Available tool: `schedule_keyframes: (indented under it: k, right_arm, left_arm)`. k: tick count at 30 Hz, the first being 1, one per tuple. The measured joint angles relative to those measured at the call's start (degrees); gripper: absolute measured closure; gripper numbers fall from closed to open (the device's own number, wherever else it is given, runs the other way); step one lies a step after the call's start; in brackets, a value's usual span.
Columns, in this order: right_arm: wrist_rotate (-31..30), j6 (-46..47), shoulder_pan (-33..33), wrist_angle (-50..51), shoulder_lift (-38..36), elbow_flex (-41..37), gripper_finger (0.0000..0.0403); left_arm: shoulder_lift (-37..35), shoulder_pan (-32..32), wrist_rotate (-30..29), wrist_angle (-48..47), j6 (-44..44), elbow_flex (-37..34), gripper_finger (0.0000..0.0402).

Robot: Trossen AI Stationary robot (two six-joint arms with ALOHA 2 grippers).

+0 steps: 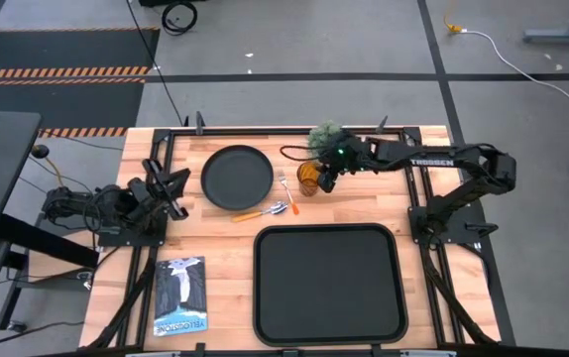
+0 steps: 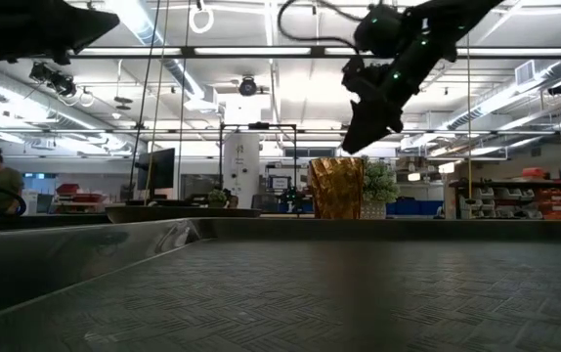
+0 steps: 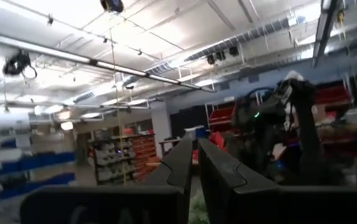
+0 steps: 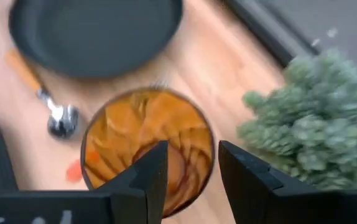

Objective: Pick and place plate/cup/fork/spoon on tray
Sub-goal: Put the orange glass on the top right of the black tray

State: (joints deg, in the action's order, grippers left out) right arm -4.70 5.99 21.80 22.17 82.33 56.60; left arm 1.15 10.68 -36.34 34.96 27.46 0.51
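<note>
Cup (image 1: 307,178) pickup in hand, upper centre: right gripper (image 1: 326,181) hovers part open, holding nothing. Next it must descend and straddle the rim. Left gripper (image 1: 172,191) waits, nearly closed.

My high camera looks straight down on the whole table (image 1: 225,238). My low camera sits at tabletop level, facing level across into the room. The left wrist camera aims out into the room past its own fingers. The right wrist camera looks down from close above the cup (image 4: 146,146), which the high and low views share, mid-frame (image 2: 336,188).
</note>
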Motion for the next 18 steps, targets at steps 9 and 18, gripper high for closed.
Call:
schedule_keyframes:
  k: [9, 18]
  right_arm:
    - [5.71, -8.01, 3.76, 18.84, 11.26, 18.75, 0.0255]
    - [8.71, -13.63, 4.10, 30.59, 18.65, 30.24, 0.0255]
  left_arm:
    - [0.02, 0.06, -7.71, -2.78, -3.25, 0.00, 0.0365]
    - [0.00, 0.07, -9.43, -14.70, -16.09, 0.02, 0.0366]
